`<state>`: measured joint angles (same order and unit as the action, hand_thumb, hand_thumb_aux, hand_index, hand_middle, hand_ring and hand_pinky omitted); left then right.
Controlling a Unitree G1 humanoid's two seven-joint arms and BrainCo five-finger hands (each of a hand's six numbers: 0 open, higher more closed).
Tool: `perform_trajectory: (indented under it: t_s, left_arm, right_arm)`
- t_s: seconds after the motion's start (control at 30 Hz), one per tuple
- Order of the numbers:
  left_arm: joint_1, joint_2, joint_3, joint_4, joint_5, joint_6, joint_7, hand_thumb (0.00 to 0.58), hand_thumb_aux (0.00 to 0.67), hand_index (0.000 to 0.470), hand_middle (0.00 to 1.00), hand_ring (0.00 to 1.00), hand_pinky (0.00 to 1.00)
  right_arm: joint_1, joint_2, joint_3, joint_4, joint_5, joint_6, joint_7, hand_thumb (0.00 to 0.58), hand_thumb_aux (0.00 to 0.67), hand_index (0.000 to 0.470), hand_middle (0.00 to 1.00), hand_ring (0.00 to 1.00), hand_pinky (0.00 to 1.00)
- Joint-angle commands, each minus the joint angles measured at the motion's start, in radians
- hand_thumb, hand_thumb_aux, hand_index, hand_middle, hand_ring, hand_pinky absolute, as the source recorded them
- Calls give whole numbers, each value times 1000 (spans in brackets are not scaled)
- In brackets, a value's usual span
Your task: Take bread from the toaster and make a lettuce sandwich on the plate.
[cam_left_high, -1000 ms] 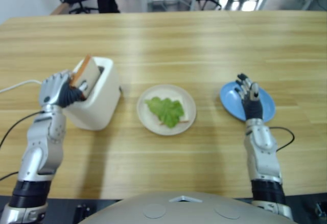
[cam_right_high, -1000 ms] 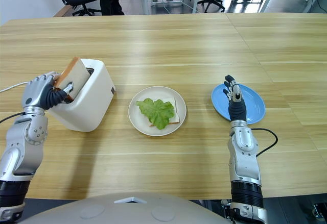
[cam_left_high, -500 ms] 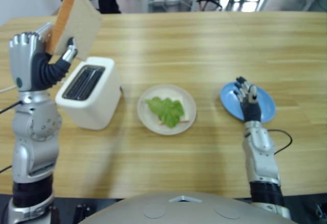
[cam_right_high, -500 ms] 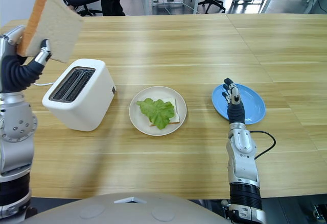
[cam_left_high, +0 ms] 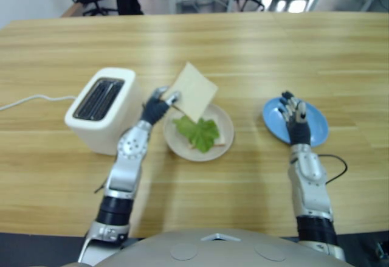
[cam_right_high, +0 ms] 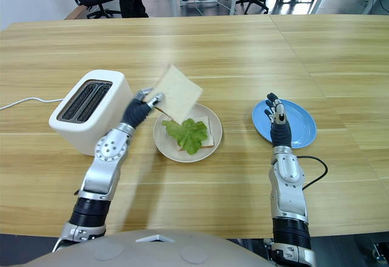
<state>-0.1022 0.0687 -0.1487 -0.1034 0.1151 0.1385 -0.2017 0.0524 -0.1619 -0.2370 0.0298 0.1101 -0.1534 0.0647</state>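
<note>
Left hand (cam_right_high: 139, 109) pinching bread slice (cam_right_high: 178, 92) by one corner, tilted over ten o'clock rim of plate (cam_right_high: 160, 143): liable to slip or land askew of lettuce (cam_right_high: 187, 134).

The wooden table (cam_right_high: 243, 54) carries a toaster (cam_right_high: 68, 130) with its cord (cam_right_high: 24, 101), a plate (cam_right_high: 209, 151) and a blue plate (cam_right_high: 304, 127).

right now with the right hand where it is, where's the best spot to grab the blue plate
Probably the near-left rim of the blue plate, coming in from the robot's own side: the right hand hovers well above the plate with its fingers open. The plate lies flat, shallow and bare, so its thin rim looks like the only hold.
</note>
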Motion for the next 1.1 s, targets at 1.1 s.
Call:
perform_trajectory:
  t_s: [1.1]
  left_arm:
    - [-170,47,-55,339,-22,-10,-105,580,670,460,1000,1000,1000]
  right_arm:
    - [19,-7,72,11,-112,-62,-18,0,0,0,0,0,0]
